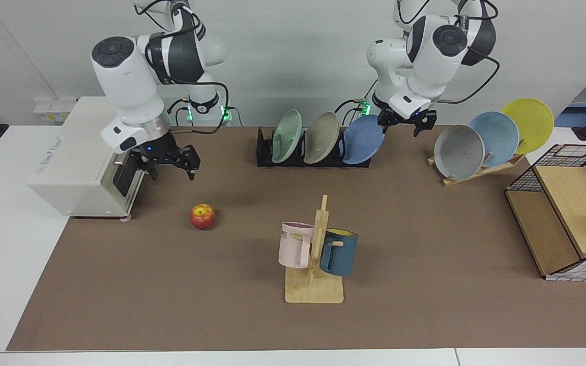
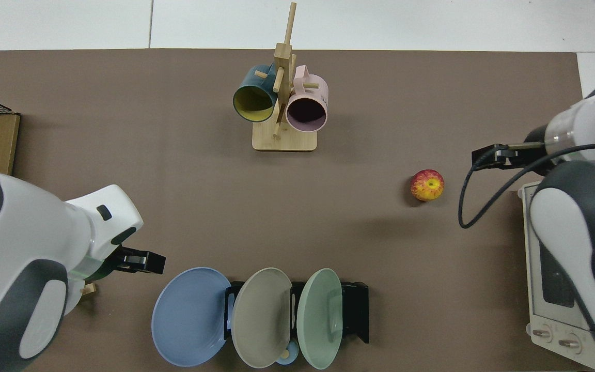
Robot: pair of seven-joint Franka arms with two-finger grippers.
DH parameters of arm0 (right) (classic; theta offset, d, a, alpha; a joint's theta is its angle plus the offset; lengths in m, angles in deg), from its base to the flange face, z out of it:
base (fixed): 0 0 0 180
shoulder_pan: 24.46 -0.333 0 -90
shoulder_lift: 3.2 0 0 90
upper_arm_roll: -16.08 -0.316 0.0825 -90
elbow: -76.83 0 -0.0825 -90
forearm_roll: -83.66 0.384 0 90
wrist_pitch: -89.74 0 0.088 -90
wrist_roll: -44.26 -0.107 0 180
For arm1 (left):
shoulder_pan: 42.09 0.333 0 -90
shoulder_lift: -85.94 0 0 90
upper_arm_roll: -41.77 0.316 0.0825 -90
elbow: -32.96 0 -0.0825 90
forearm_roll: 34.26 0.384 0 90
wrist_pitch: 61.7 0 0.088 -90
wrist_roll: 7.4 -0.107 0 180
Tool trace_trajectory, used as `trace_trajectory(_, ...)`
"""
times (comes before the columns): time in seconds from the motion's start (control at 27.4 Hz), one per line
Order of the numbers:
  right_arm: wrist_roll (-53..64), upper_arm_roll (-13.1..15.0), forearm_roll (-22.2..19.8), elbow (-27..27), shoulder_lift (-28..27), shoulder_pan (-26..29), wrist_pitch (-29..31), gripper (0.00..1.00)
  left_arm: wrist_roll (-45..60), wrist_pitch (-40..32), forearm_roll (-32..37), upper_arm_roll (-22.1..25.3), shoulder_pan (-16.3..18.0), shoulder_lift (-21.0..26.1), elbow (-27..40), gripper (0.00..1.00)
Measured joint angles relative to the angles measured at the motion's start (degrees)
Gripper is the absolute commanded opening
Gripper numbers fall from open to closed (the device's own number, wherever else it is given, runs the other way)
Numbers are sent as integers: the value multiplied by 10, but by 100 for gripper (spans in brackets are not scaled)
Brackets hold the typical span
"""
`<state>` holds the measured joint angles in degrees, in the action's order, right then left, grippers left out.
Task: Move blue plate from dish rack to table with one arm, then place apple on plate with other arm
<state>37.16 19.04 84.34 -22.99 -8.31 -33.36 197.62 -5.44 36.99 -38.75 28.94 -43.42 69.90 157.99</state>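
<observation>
The blue plate (image 1: 365,140) (image 2: 189,316) leans in the end slot of the black dish rack (image 1: 265,152) (image 2: 355,314), beside a beige and a green plate. My left gripper (image 1: 400,124) (image 2: 142,261) hangs open and empty just above and beside the blue plate's upper rim, not touching it. The apple (image 1: 202,216) (image 2: 426,185) rests on the table (image 1: 425,229). My right gripper (image 1: 169,168) (image 2: 489,155) is open and empty, above the mat in front of the oven, short of the apple.
A white toaster oven (image 1: 74,162) stands behind the right gripper. A wooden mug tree (image 1: 316,254) with a pink and a teal mug stands mid-table. A wooden stand (image 1: 476,170) holds grey, sky-blue and yellow plates. A wire-and-wood crate (image 1: 567,213) stands further along that side.
</observation>
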Motion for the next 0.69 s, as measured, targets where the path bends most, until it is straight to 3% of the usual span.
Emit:
trace_trajectory(0.22,-26,-1,0,-13,-40,-14,43,100,-4,49,-22,-21,0,-23,80,99)
trace_trajectory(0.58,-28,2,0,-102,-64,-12,148,100,0,112,-53,-76,-1,-36,180,95)
trace_trajectory(0.69,-28,3,0,-119,-71,-12,167,100,4,115,-57,-80,-1,-37,187,87)
